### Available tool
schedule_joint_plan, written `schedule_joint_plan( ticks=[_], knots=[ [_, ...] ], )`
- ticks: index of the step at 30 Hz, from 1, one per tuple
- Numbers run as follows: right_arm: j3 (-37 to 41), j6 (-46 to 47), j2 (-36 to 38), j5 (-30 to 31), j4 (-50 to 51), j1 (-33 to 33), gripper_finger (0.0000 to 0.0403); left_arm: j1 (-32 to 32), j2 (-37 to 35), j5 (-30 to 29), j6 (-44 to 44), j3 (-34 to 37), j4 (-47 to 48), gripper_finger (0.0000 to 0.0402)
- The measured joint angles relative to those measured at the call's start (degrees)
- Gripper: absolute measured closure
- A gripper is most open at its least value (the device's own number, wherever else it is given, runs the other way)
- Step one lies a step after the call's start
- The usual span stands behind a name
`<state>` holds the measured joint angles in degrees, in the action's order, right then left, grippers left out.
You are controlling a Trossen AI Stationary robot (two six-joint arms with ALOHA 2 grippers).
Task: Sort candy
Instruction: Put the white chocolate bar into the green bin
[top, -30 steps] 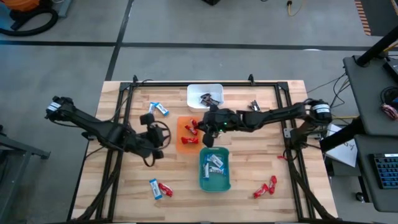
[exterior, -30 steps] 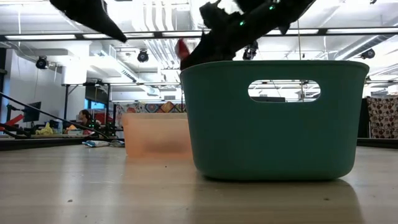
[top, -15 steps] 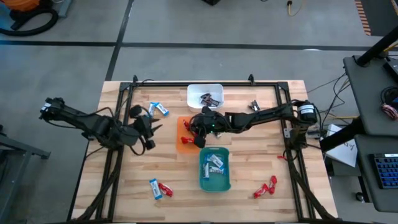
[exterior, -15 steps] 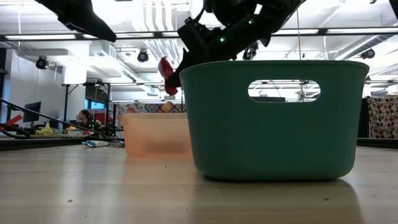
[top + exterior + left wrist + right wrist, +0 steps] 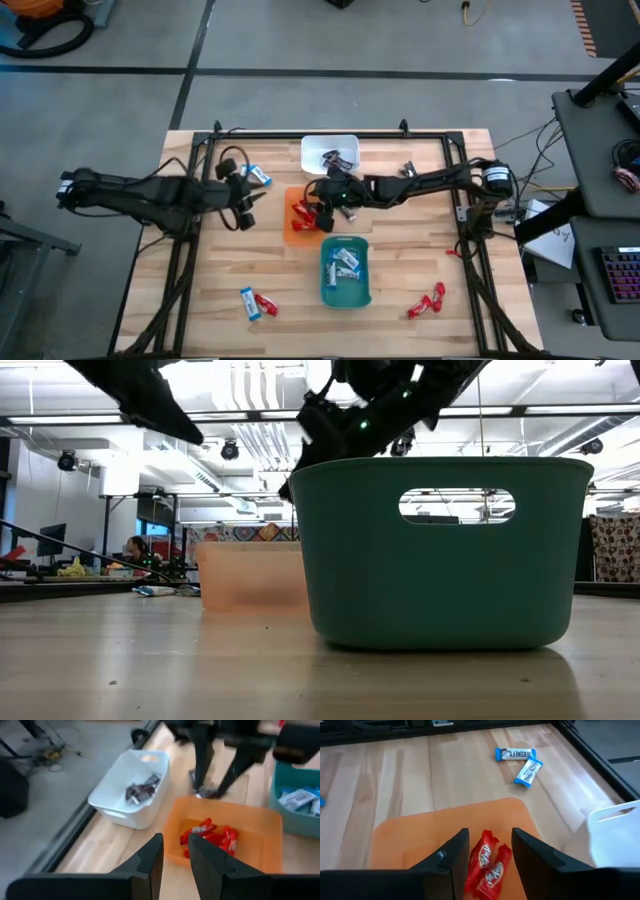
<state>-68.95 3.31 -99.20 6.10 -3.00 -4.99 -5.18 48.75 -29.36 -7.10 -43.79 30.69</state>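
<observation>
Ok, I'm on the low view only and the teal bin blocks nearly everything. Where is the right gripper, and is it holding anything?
Observer: The right gripper is above the orange tray, fingers open and empty.
Operator: Anything in that tray?
Observer: Red candies lie in it, right beneath the gripper.
Operator: And the left gripper?
Observer: The left gripper hangs over the table on the left arm's side of the orange tray, close to two blue-and-white candies lying loose on the wood.
</observation>
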Motion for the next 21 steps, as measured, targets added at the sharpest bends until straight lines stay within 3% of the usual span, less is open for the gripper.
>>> schedule_joint_plan(
  ticks=[8,12,21],
  knots=[
    [0.1,-1.3,7.8,0.1,13.4,-1.0,0.0254,10.2,5.1,10.4,0.6,0.4,1.2,0.0327],
    [0.8,0.2,11.0,-0.1,18.2,-0.9,0.0260,16.9,8.2,12.0,-0.2,1.7,4.3,0.0327],
    [2.8,1.7,15.1,-0.1,18.6,-0.4,0.0266,37.4,16.4,17.3,-0.1,3.9,4.7,0.0327]
  ],
)
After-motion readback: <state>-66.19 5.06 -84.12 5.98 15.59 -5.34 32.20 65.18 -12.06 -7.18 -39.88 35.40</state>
